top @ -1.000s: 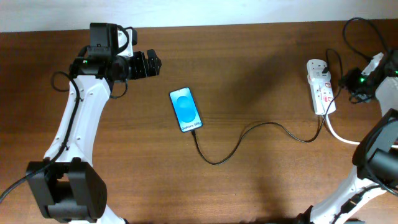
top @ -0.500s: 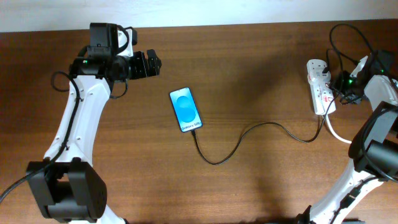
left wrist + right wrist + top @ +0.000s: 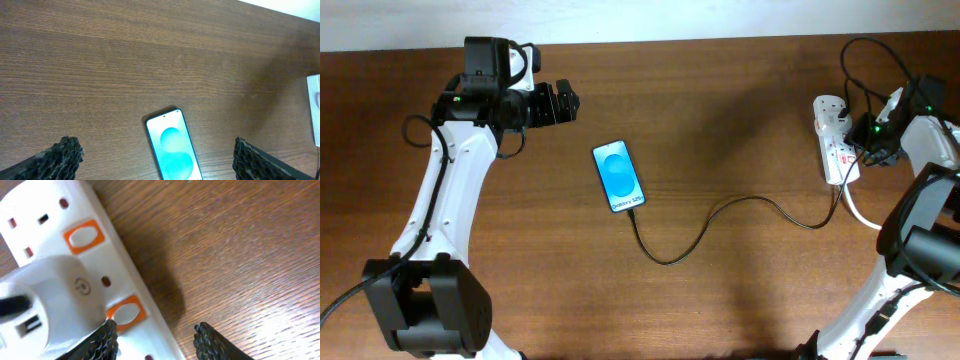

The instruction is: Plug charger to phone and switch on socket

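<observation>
My left tool has not moved in the last second: it hangs over the far left of the worktop with its fingers spread wide and nothing between them, the phone just below it in the wrist view. The phone lies flat near the middle, screen lit blue, in the same spot as before. The charger runs from its near end in a loose curve off to the right, so I judge the plug is already in, though the tip itself is too small to make out. What has changed is on the right. The socket sits where it was near the right edge, but my right arm has edged slightly inward and down, and my right tool now hovers low over the strip, fingers apart and gripping nothing. One finger is over the red-orange switch beside the adapter block. As I see it, only pressing that switch remains.
</observation>
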